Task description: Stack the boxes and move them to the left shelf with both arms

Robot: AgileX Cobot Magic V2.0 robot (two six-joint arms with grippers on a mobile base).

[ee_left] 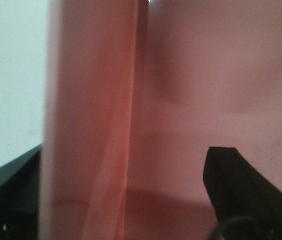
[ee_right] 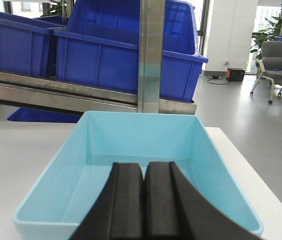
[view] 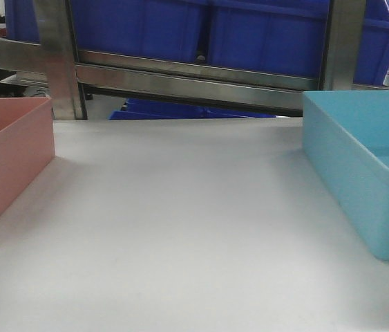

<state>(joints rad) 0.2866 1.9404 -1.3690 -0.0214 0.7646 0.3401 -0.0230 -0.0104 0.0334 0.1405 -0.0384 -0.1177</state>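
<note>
The salmon pink tub (view: 7, 159) stands at the table's left edge, and the light sky blue tub (view: 367, 173) stands at the right. In the left wrist view my left gripper (ee_left: 130, 160) is open and straddles a wall of the pink tub (ee_left: 90, 125), one finger outside it and one inside. My right gripper (ee_right: 144, 172) is shut and empty, hovering over the near rim of the blue tub (ee_right: 130, 145), which is empty. Neither gripper shows in the front view. The roller shelf is behind the table.
Both tubs stand on a white tabletop (view: 180, 228). Behind it is a steel rack with a slanted front bar (view: 187, 83) and an upright post (view: 63, 62), holding dark royal-blue bins (view: 249, 34). An office chair (ee_right: 276, 65) stands far right.
</note>
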